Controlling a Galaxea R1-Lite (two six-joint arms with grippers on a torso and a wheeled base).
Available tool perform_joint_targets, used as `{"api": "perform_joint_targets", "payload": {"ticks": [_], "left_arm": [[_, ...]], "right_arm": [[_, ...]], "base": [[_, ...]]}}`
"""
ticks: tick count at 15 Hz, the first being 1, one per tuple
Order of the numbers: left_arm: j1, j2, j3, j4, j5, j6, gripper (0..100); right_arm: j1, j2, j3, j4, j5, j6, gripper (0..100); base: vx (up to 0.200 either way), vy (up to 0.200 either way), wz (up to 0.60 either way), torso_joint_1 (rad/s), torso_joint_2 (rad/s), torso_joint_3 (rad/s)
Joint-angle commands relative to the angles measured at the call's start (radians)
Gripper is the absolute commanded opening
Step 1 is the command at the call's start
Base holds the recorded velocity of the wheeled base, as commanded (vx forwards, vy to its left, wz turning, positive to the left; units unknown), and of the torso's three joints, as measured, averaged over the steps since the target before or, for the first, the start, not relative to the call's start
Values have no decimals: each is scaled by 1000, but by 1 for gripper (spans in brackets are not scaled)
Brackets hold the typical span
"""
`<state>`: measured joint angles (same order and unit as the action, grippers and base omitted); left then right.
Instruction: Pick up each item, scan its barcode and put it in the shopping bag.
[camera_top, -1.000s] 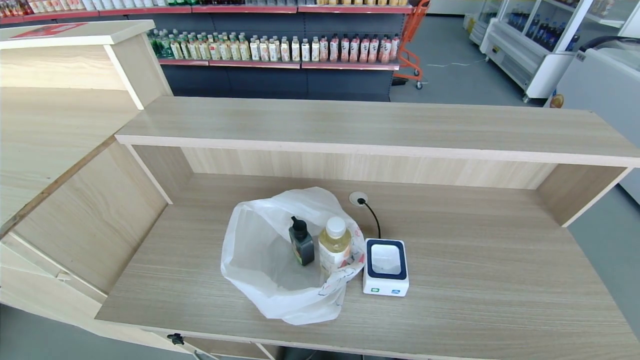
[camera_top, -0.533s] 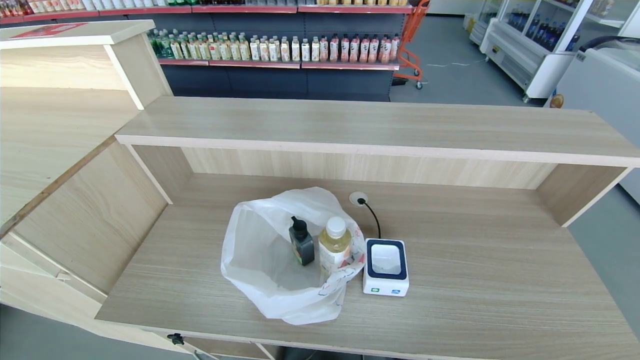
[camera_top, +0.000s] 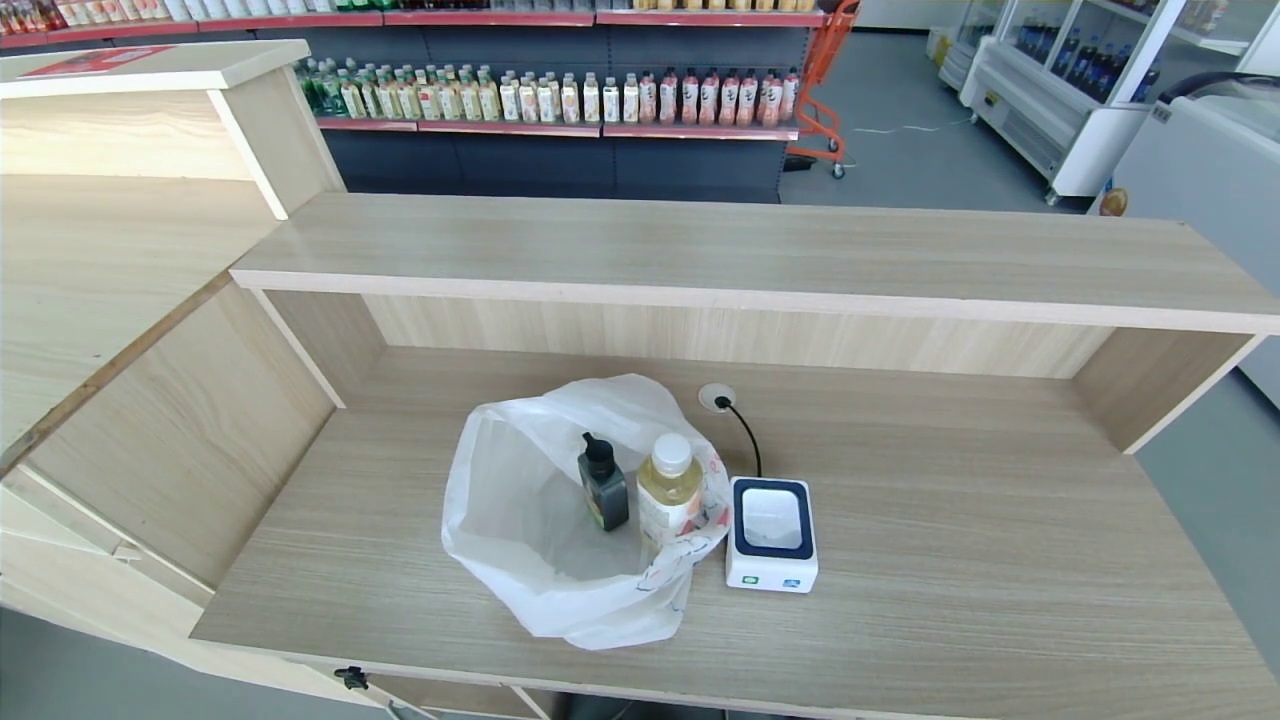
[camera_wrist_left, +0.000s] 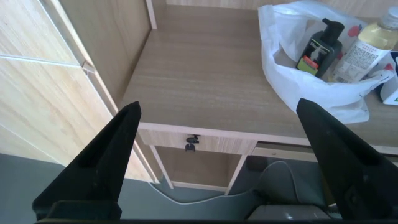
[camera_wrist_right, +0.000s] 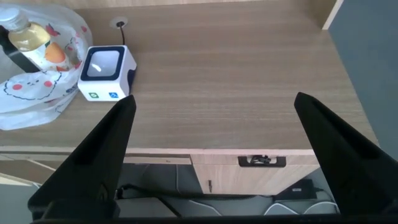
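My left claw (camera_wrist_left: 217, 109) and right claw (camera_wrist_right: 214, 101) gape empty; bag (camera_wrist_left: 298, 84) (bottles (camera_wrist_left: 320, 43) upright inside) lies ahead, nearer the left.

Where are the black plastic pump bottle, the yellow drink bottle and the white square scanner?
black plastic pump bottle (camera_top: 605, 500): head view, body.
yellow drink bottle (camera_top: 669, 487): head view, body.
white square scanner (camera_top: 771, 520): head view, window.

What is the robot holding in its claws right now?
Nothing. The left gripper and the right gripper are both open and empty. The black bottle and the yellow bottle stand inside the shopping bag, touched by neither.
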<state>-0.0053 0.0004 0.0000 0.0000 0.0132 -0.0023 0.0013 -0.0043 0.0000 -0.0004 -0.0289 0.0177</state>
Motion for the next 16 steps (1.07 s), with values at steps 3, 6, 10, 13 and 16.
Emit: {"api": "perform_joint_targets", "payload": {"ticks": [3,6,10,13,16], "left_arm": [[1,0,0,0,1,-1,100],[-1,0,0,0,1,-1,100],[-1,0,0,0,1,-2,100],[1,0,0,0,1,-10,100],[1,0,0,0,1,-7,100]], "right_arm": [[0,4,0,0,0,5,100],[0,4,0,0,0,7,100],[0,4,0,0,1,8,100],[0,4,0,2,1,4,100],[0,4,0,2,1,5,100]], "base": [[0,0,0,0,0,0],[0,0,0,0,0,0],[0,0,0,0,0,0],[0,-67,0,2,1,1],[0,-200,0,4,1,1]]}}
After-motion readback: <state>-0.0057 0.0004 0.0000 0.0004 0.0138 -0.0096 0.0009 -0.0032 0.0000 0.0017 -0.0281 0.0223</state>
